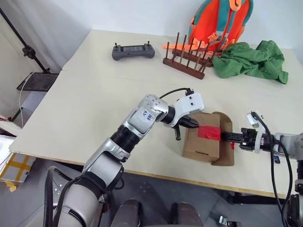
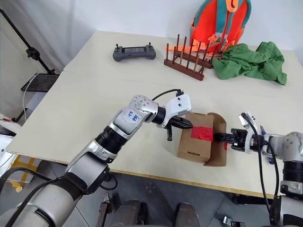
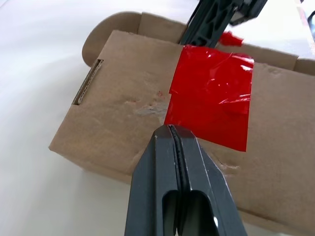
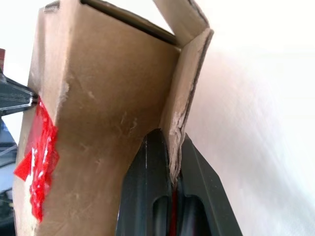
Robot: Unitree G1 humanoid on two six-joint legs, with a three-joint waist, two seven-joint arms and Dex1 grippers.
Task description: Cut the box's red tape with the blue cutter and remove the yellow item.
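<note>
Lighting was bright, even, diffuse from overhead. Soft shadows sat just beside the box [image 1: 202, 137] on the table [image 1: 94, 109]. The wrist views blew out the tabletop around the box to near-white. Glare streaked the red tape [image 3: 211, 96]. The near fingertips [image 3: 177, 162] were slightly soft; head views were sharp.

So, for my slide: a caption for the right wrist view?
Right tool shut on a flap of the taped box.
</note>
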